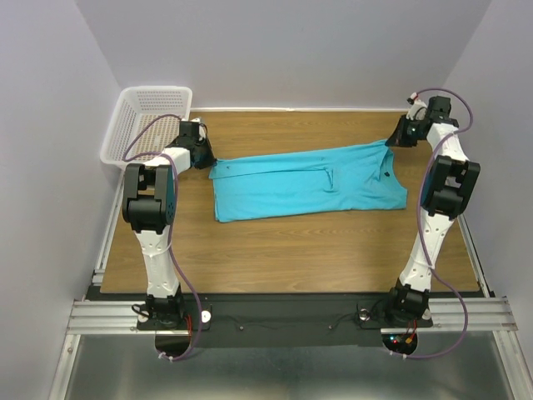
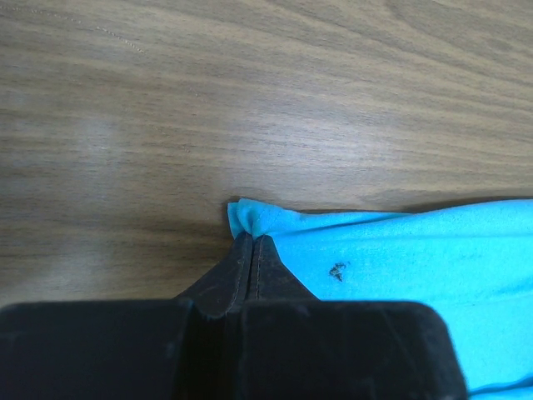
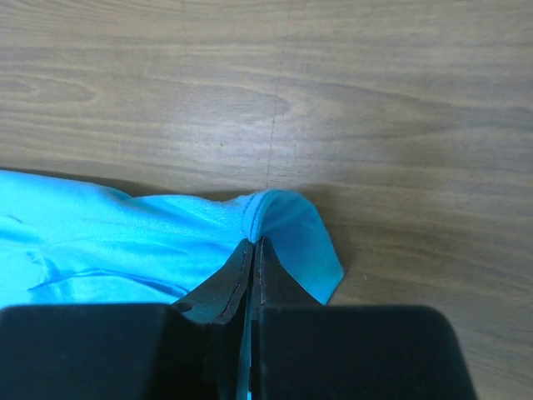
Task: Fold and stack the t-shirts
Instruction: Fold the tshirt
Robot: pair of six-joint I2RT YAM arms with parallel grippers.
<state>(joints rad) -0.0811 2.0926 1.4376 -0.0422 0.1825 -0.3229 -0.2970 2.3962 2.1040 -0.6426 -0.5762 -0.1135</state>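
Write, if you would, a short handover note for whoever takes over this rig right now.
Left end effector: shut on the far-left corner of the t-shirt, low over the table.
Right end effector: shut on the shirt's far-right edge.
T-shirt: spread across the table's far half between the two arms. The white basket sits at the far-left corner, apart from it.
Done: the shirt appears folded lengthwise into a band.
Left: the remaining folds, then stacking; no stack is in view.
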